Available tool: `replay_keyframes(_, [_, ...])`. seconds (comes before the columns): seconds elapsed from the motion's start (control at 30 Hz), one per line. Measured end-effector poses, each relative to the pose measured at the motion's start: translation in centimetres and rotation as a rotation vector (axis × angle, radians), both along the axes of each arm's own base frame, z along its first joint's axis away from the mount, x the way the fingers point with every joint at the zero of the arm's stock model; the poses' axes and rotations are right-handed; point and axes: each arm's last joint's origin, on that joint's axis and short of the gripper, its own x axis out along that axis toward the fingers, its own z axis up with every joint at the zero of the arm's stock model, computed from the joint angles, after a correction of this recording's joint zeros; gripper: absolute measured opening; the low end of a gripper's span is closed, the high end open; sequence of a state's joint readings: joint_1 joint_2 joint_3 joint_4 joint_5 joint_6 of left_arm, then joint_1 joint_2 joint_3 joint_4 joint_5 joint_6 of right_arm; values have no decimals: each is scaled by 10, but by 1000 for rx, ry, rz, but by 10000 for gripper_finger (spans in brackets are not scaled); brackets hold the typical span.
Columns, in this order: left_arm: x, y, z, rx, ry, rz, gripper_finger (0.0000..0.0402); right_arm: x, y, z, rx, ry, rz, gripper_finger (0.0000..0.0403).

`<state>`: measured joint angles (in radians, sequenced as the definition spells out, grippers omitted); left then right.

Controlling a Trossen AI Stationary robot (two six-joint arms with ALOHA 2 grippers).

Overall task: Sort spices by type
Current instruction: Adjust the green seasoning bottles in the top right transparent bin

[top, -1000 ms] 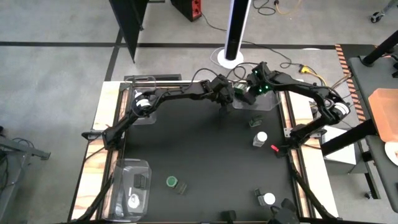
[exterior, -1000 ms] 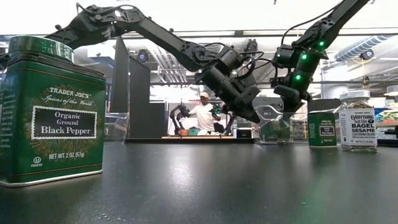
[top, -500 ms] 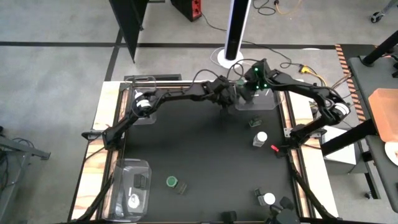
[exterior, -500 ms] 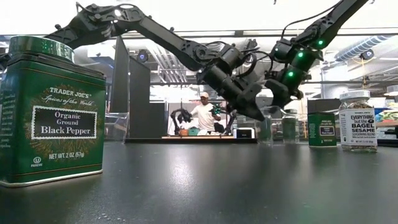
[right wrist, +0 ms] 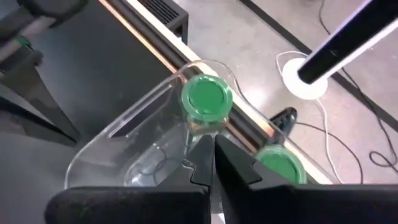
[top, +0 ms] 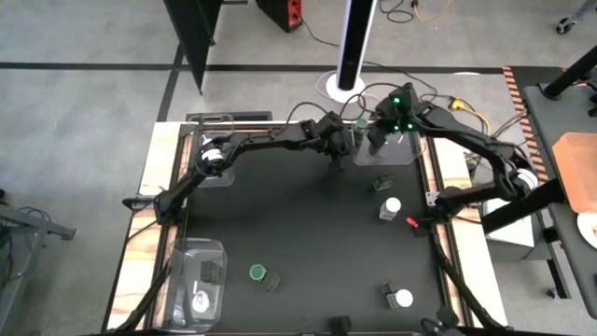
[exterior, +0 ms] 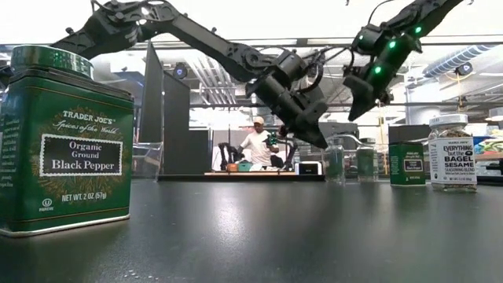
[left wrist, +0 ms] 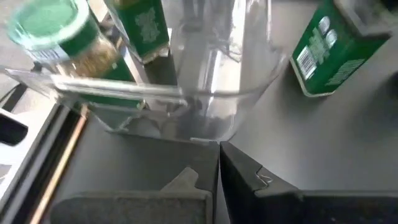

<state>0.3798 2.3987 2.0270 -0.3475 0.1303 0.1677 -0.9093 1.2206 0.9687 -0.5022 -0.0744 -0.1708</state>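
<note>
Black desk (top: 308,233) | far clear tray (right wrist: 134,146): two green-lidded jars (right wrist: 206,99) | right gripper (right wrist: 212,163) above tray, fingers closed, empty | left gripper (left wrist: 217,163) beside tray, fingers closed, empty

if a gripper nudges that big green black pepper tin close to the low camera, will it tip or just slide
The black pepper tin looks squat, with flat sides and a broad base, so it would probably slide rather than tip. The dark table looks smooth and slightly glossy, which should help it slide. Its flat metal-looking sides may be slippery to pinch. A push low on the body seems safest.
</note>
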Motion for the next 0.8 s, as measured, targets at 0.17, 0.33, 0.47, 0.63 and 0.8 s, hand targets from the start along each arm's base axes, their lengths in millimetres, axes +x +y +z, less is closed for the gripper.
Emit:
replay_keyframes(0.17, [-7,-5,19,-3,21,-8,0,-9,13,6,-20,-13,-30,9])
replay_keyframes(0.33, [-15,-18,50,30,19,-35,0,-10,14,-4,11,-42,-80,9])
replay_keyframes(0.47, [-30,-36,86,111,7,-58,0,-7,8,-15,32,-146,-243,9])
replay_keyframes(0.63, [-80,-61,146,203,-95,-70,0,1,0,-18,46,-203,-313,9])
replay_keyframes(0.8, [-142,-94,178,231,-258,-73,0,11,-9,-20,46,-190,-336,9])
